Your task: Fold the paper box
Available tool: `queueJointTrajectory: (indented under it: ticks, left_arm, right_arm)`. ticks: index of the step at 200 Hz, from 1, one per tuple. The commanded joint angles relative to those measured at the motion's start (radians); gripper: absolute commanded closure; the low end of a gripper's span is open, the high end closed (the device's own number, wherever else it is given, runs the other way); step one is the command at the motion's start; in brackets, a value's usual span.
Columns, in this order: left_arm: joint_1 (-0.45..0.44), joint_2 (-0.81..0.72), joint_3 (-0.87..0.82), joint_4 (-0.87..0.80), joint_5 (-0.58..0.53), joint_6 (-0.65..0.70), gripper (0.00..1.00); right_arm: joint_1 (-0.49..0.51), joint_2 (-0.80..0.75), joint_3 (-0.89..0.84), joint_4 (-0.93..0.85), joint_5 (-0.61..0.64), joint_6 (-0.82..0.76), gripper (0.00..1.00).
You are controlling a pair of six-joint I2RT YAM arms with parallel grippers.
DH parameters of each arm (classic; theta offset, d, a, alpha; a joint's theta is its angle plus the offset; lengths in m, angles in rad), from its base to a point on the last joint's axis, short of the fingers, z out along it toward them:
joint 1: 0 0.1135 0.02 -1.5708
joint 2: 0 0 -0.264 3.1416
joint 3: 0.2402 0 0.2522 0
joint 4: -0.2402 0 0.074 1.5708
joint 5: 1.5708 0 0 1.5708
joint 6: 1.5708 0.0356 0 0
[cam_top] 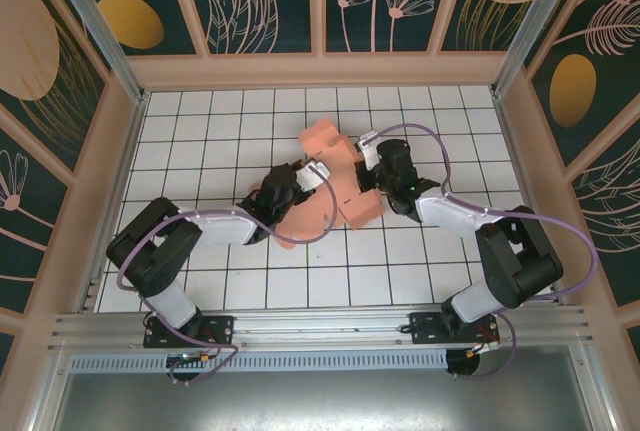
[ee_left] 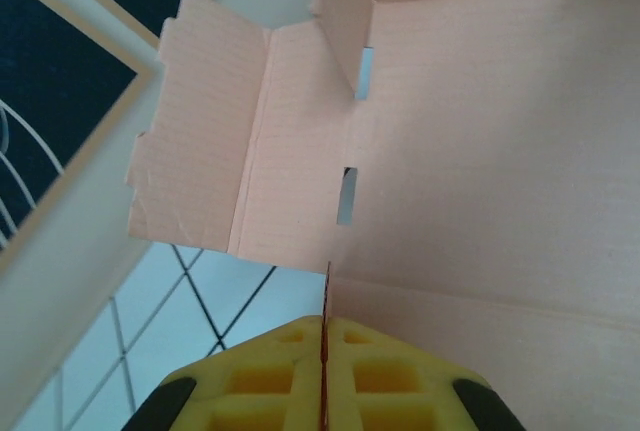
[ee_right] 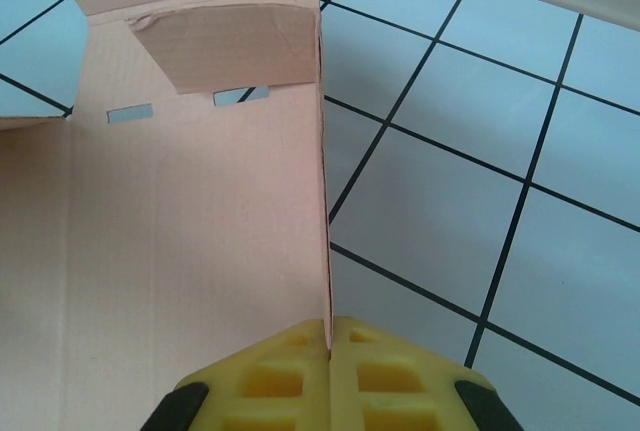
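Observation:
The paper box [cam_top: 326, 141] is a salmon-pink card sheet, partly folded, lying mid-table between both arms. My left gripper [cam_top: 300, 183] holds its left side and my right gripper [cam_top: 378, 176] its right side. In the left wrist view the yellow fingers [ee_left: 270, 381] of the left gripper [ee_left: 325, 329] are shut on a thin upright card edge, with the paper box [ee_left: 480, 131] panel and a slotted flap beyond. Seen from the right wrist, the right gripper [ee_right: 328, 336] is shut on the edge of a raised side wall of the paper box [ee_right: 200, 211].
The floor is white tile with black grid lines [cam_top: 200, 131]. Cream-framed patterned walls [cam_top: 120, 151] enclose the left, back and right. An aluminium rail [cam_top: 320, 326] carrying the arm bases runs along the near edge. The wall base [ee_left: 60, 251] lies well away from the left gripper.

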Motion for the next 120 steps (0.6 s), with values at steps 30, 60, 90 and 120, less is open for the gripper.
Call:
queueJointTrajectory:
  ticks: [30, 60, 90, 120]
  left_arm:
    - [-0.019, 0.029, 0.008, 0.124, -0.109, 0.045, 0.93]
    - [0.038, -0.014, 0.056, -0.017, 0.065, -0.143, 0.9]
    - [0.111, -0.032, 0.081, -0.119, 0.299, -0.235, 0.89]
    - [0.103, 0.0, 0.101, -0.164, 0.318, -0.155, 0.86]
  right_arm:
    - [0.0, 0.022, 0.039, 0.002, 0.011, -0.003, 1.0]
    - [0.003, 0.021, 0.046, -0.006, 0.011, -0.013, 1.0]
    - [0.004, 0.013, 0.041, -0.007, 0.011, -0.015, 1.0]
    - [0.006, 0.013, 0.04, -0.004, 0.011, -0.011, 1.0]
